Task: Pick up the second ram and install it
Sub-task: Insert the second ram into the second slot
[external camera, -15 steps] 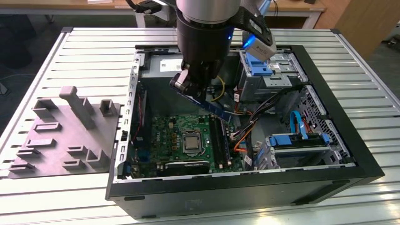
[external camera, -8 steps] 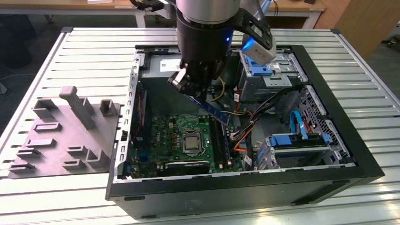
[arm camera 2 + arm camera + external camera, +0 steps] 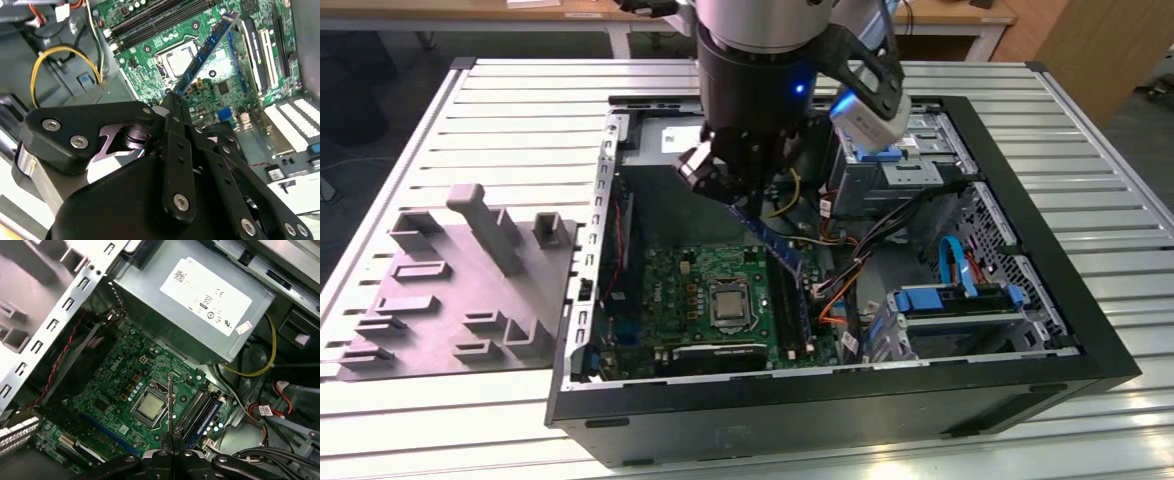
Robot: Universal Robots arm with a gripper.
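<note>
Exterior view: the arm's claw (image 3: 724,192) reaches into the open computer case (image 3: 1067,335) on the slatted surface (image 3: 520,110), pinched shut on one end of the second ram (image 3: 774,250). The blue stick slants down and away from the fingertips over the green motherboard (image 3: 680,290), not seated. Its free end is near the black slot rails (image 3: 787,305), which lie toward the exterior view's right of the processor socket (image 3: 724,302).

In the second wrist view the stick (image 3: 205,50) runs straight out from the closed claw (image 3: 172,100), crossing above the board beside the socket (image 3: 175,60), with the rails (image 3: 150,20) off to one side. In the first wrist view it appears edge-on, a thin line (image 3: 170,400) rising from the claw (image 3: 172,437), close beside the rails (image 3: 200,412) but not over them.

Doing this step well looks like a matter of alignment. The stick's long edge should be parallel to the chosen rail and level along its length, and it should be centred over the slot before any downward push. Pressing while it is tilted risks jamming one corner. The loose cables (image 3: 834,290) next to the rails also want a clear margin.
</note>
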